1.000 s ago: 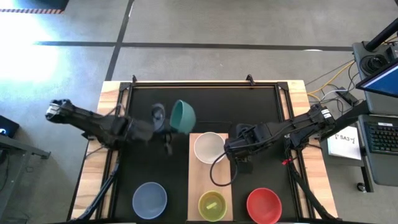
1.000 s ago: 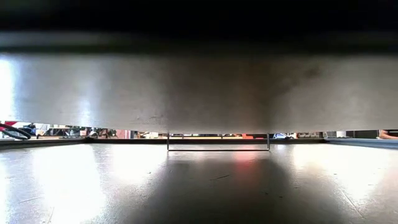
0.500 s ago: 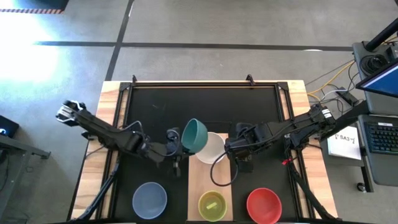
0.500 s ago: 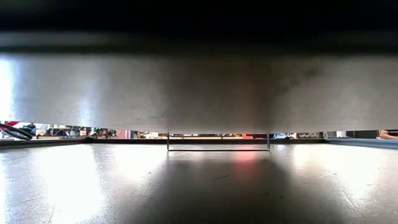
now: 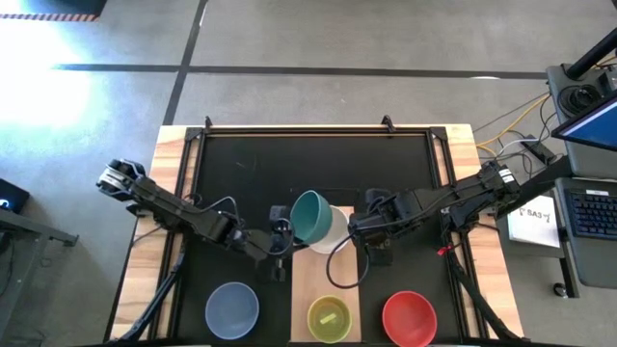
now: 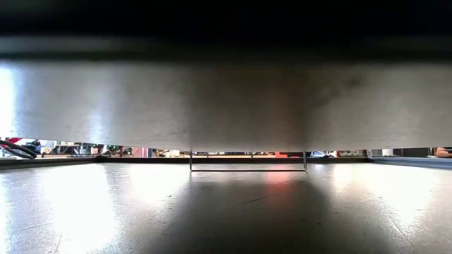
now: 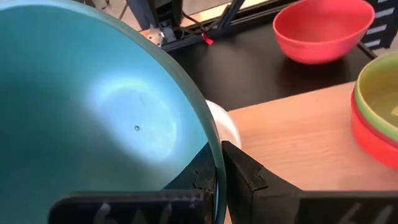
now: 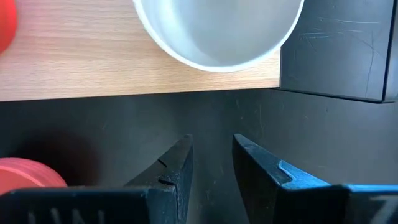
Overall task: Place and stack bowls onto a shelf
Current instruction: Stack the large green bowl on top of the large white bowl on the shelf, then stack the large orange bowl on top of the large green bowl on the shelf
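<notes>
1. Two arms over the desk (image 5: 231, 164). My left claw (image 5: 285, 229) is clamped on the rim of the teal bowl (image 5: 310, 216), one finger (image 7: 249, 177) outside the wall and the other inside.
2. Teal bowl is tilted, opening facing up and partly sideways, hanging over the left part of the white bowl (image 5: 333, 231). Cannot tell whether the two touch.
3. White bowl sits upright on the far end of the shelf (image 5: 308, 280), the pale wooden board lying on the black desk.
4. Near end of the shelf: yellow bowl (image 5: 329, 318) stacked in an orange-red bowl (image 7: 367, 140); the left wrist view shows the orange-red rim under the yellow one.
5. My right claw (image 5: 359, 231) is just beside the right edge of the shelf, low over the desk, near the white bowl. Fingers (image 8: 174, 165) are narrow, a small gap between them, holding nothing.
6. Right wrist view: white bowl ahead on the board, claw tips over black desk short of the board edge.
7. Grey-blue bowl (image 5: 232, 308) stands on the desk left of the shelf, near edge. Red bowl (image 5: 409, 318) stands on the desk right of the shelf, near edge. Both well apart from either claw.
8. Low view shows only bare desk surface and a blocked upper field; no bowls or claws visible there.
</notes>
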